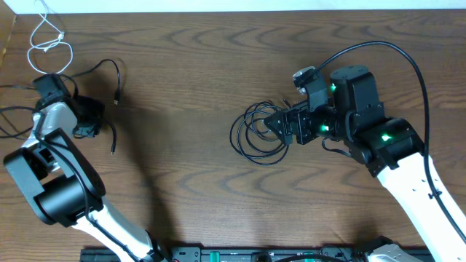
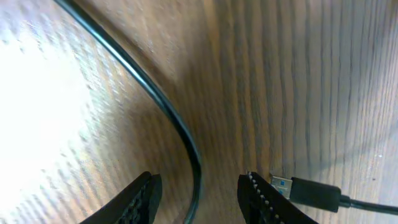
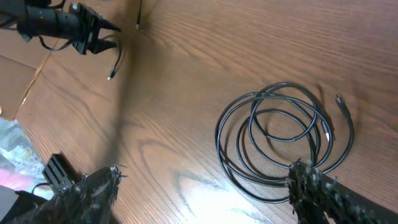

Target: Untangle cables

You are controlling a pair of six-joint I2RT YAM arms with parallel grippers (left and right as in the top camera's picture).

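Three cables can be told apart on the wooden worktop [image 1: 189, 65]: a white cable [image 1: 45, 48] looped at the far left corner, a loose black cable [image 1: 119, 80] sprawled just below it, and a coiled black cable [image 1: 234, 138] lying in several overlapping rings near the middle, well apart from the other two. The left hand [image 1: 89, 120] is low over the loose black cable on the left side. In the left wrist view its jaws stand spread, the cable [image 2: 168, 107] curving down across the wood and passing through the gap between the two fingers without either one pressing on it, so the left hand [image 2: 199, 200] pinches nothing. Just beside the finger at the right of that view lies a USB plug [image 2: 311, 191] with a blue insert, its black cord running off to the right edge. The right hand [image 1: 275, 125] is at the right edge of the coil, pointing toward it. In the right wrist view its two fingers are spread wide and the right hand [image 3: 202, 186] grips nothing; the coiled black cable [image 3: 219, 134] lies flat on the worktop ahead of it, its near rings running close under the finger at the right of the view, one small plug end sticking out on the coil's far side
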